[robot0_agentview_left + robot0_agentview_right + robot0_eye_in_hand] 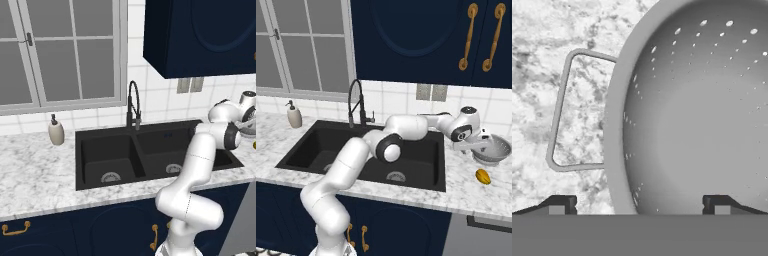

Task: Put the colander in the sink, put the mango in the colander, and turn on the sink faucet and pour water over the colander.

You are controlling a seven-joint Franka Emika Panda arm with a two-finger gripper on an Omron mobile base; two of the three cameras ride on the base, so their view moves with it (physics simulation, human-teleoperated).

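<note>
The silver-grey perforated colander [494, 150] stands on the marble counter to the right of the black double-basin sink [321, 145]. My gripper [479, 144] hangs over its left rim, open. In the hand view the fingertips [559, 205] stand wide apart, and the colander's rim [614, 150] runs between them. One finger is over the bowl [702, 125] and the other is outside it, near the wire side handle [560, 110]. The small yellow-orange mango [483, 176] lies on the counter in front of the colander. The black gooseneck faucet [356, 102] rises behind the sink's divider, and no water runs from it.
A beige soap dispenser [56, 131] stands on the counter left of the sink [110, 150]. Dark blue wall cabinets [421, 35] hang above the counter. A window sits behind the faucet [133, 105]. The arm stretches across the right basin.
</note>
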